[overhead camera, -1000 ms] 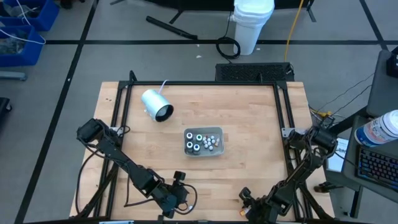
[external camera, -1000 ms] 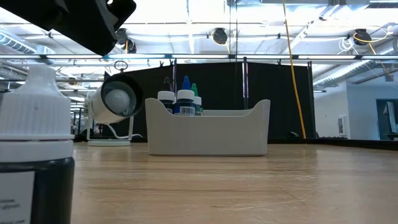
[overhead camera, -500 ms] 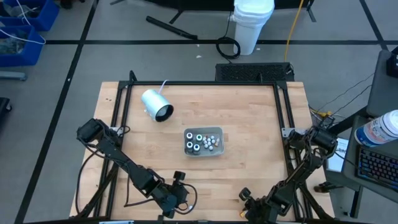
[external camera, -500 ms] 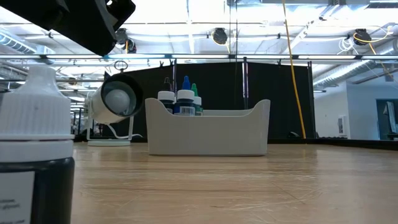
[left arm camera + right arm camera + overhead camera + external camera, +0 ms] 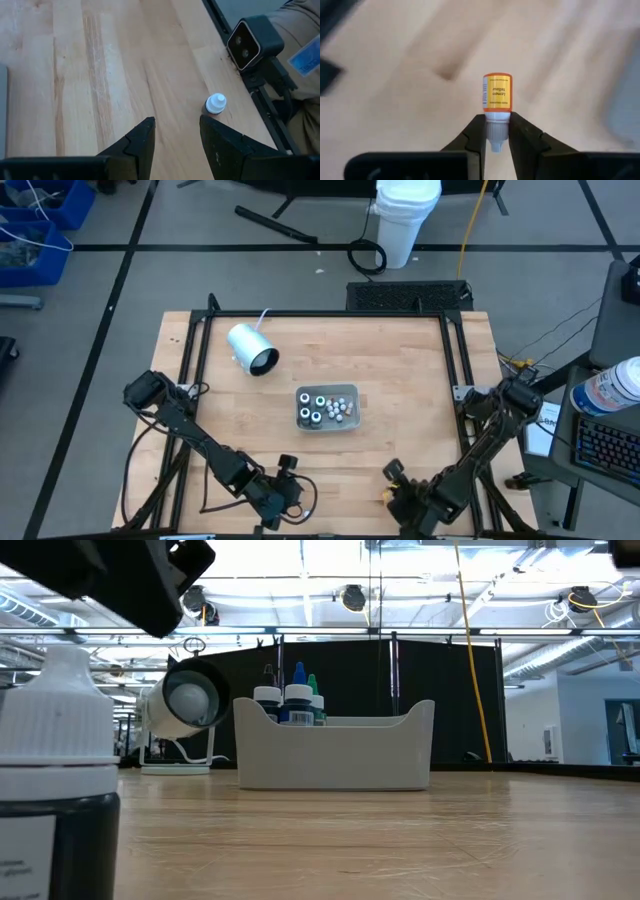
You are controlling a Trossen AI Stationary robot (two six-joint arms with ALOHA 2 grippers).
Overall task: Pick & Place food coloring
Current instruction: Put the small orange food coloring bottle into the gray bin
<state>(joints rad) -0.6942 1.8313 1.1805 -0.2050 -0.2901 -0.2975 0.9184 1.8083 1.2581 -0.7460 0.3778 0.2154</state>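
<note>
One yellow food coloring bottle [image 5: 497, 95] is clamped at its white cap between the jaws of the right gripper [image 5: 497, 131], which sits over the near edge of the surface [image 5: 400, 380], right of centre [image 5: 392, 483]. The bottle hangs clear of the wood below.

A second bottle [image 5: 216, 104] with a white cap stands loose near the near edge, just beyond the left gripper [image 5: 176, 131], whose jaws are released and empty. The remaining bottles [image 5: 325, 408] are collected in the grey tray [image 5: 301, 423] near the centre of the surface. A white-and-grey cylinder [image 5: 251, 349] with a cord lies toward the far left corner.

Handling assessment: the bottles appear light, rigid plastic, smooth-sided and easily tipped. The ribbed cap or neck offers the surest hold; a grip on the label body risks slipping.

View comparison: only the right wrist view shows the label and the hold on the cap. The high view places both arms but hides most of the held bottle. The low view shows the bottles' coloured tops [image 5: 298, 673] rising above the tray wall.
</note>
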